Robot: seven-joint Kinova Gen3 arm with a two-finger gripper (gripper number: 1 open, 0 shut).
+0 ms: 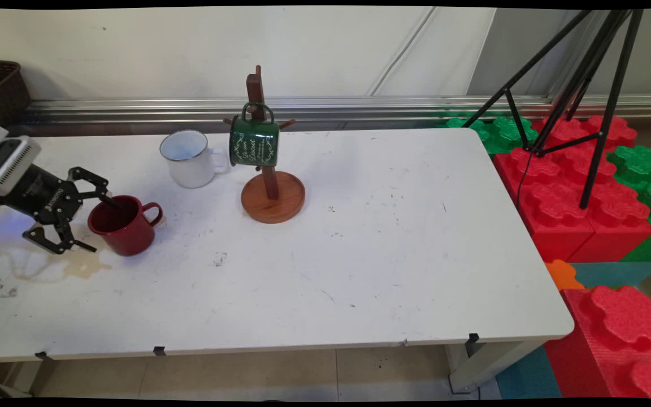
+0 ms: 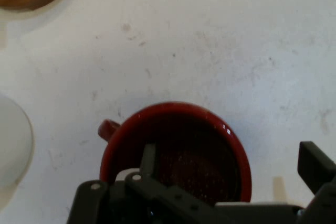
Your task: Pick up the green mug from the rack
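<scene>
White table [image 1: 359, 271] before pale wall [image 1: 190, 51]; black tripod [image 1: 580, 102] over red-green foam blocks [image 1: 574, 192] at three o'clock; tiled floor [image 1: 246, 373] at six.

Bright, even room light falls on the white table [image 1: 359, 243]; shadows are soft and short. A small glint shows on the red mug's [image 2: 173, 145] rim. The close view is slightly soft.

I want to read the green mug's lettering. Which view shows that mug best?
The main view: the green mug hangs on the wooden mug tree, its white lettering facing the camera. The hand view shows none of it.
</scene>
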